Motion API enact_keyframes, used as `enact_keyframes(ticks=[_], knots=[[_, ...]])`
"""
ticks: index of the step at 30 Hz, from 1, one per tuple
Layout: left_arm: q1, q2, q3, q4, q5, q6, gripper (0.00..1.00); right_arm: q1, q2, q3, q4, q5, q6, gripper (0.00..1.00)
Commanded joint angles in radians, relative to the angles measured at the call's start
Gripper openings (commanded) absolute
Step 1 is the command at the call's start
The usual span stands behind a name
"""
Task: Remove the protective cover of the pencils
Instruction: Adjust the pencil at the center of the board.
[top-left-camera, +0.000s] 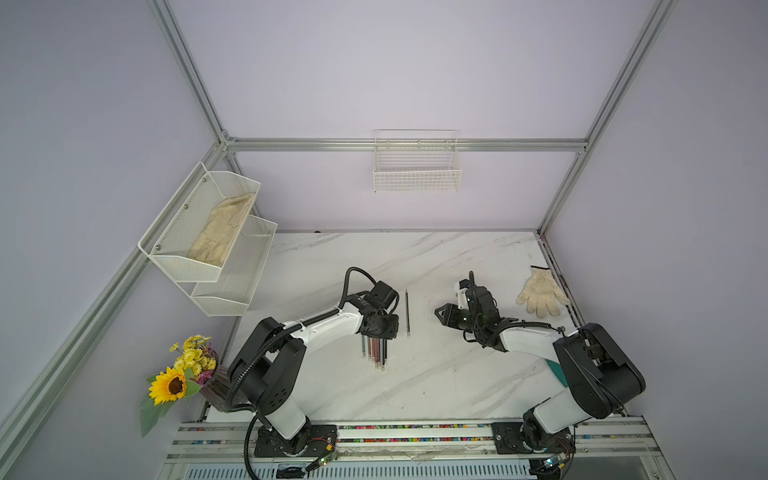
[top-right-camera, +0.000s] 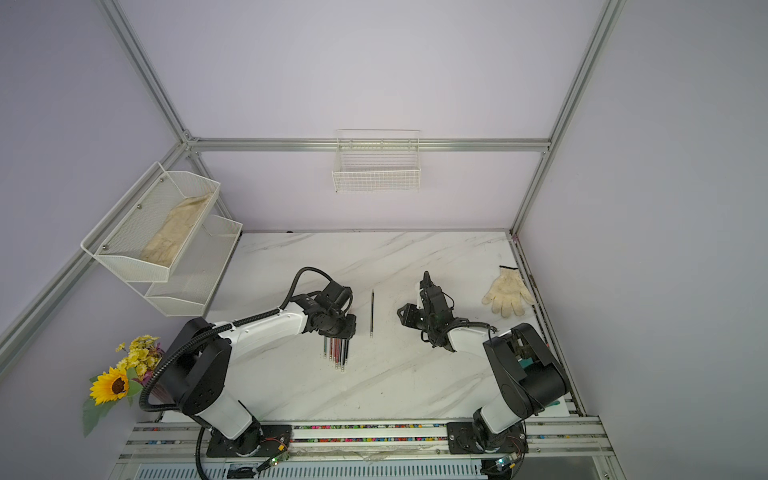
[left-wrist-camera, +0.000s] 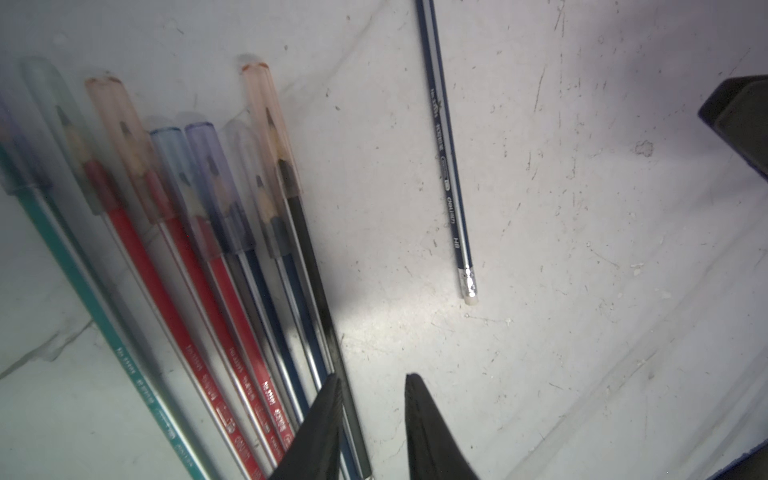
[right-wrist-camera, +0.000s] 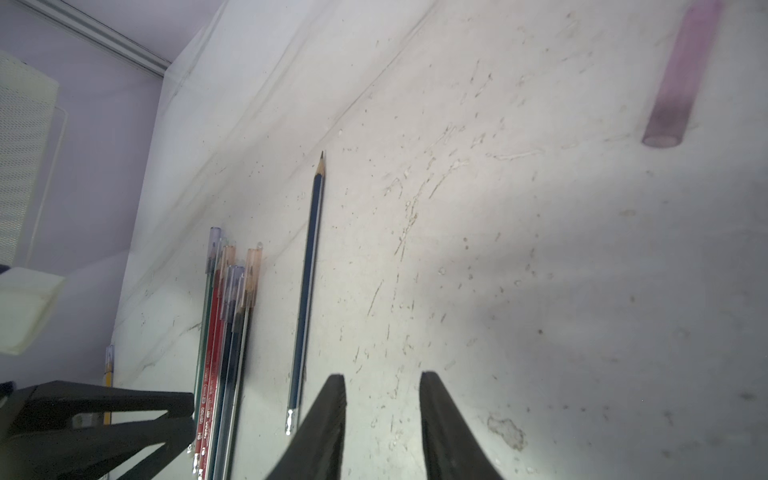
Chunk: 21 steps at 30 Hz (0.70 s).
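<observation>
Closest to the arm bases, the pencils (top-left-camera: 376, 353) lie side by side in a tight bundle on the table (top-left-camera: 436, 386), eraser ends toward you. Your left fingers (left-wrist-camera: 374, 382) hang over the bundle's outer edge. They stand partly apart with nothing between them, and one sits over the outermost shafts without pinching any. Whether it touches them, you cannot tell

Expect these sticks to be light, stiff and quick to roll, so one nudge could scatter the row. Take one by the painted shaft, around the middle or back toward the metal band, never near the point, since the lead will likely snap under side load

At the bundle's far end, the caps (left-wrist-camera: 270, 124) are thin translucent sleeves over the sharpened tips. They look smooth and probably slippery, held on by friction alone. Pinch a cap partway along its length and draw it straight off along the pencil, without bending

Just beside the bundle, apart from it, lies a bare pencil (top-left-camera: 407, 313), tip uncovered and pointing away. On its other side your right fingers (right-wrist-camera: 382, 382) hover low, also partly apart and empty. Ahead of them in the right wrist view a loose cap (right-wrist-camera: 681, 79), pinkish, rests on the table

Farther off, a glove (top-left-camera: 540, 297) lies near the table's right edge, and a wire basket (top-left-camera: 417, 166) hangs on the back wall
</observation>
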Motion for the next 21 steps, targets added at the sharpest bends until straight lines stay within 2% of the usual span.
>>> enact_keyframes(ticks=[1,8,21], knots=[[-0.002,0.026,-0.022,0.046,0.011,0.004,0.28,0.006,0.036,0.007,0.039,0.000,0.015,0.34],[-0.002,0.085,-0.008,0.055,0.011,0.016,0.27,0.007,0.038,0.005,0.039,0.002,0.017,0.35],[-0.002,0.069,-0.001,0.043,0.015,0.030,0.26,0.007,0.062,0.015,0.034,-0.008,0.016,0.35]])
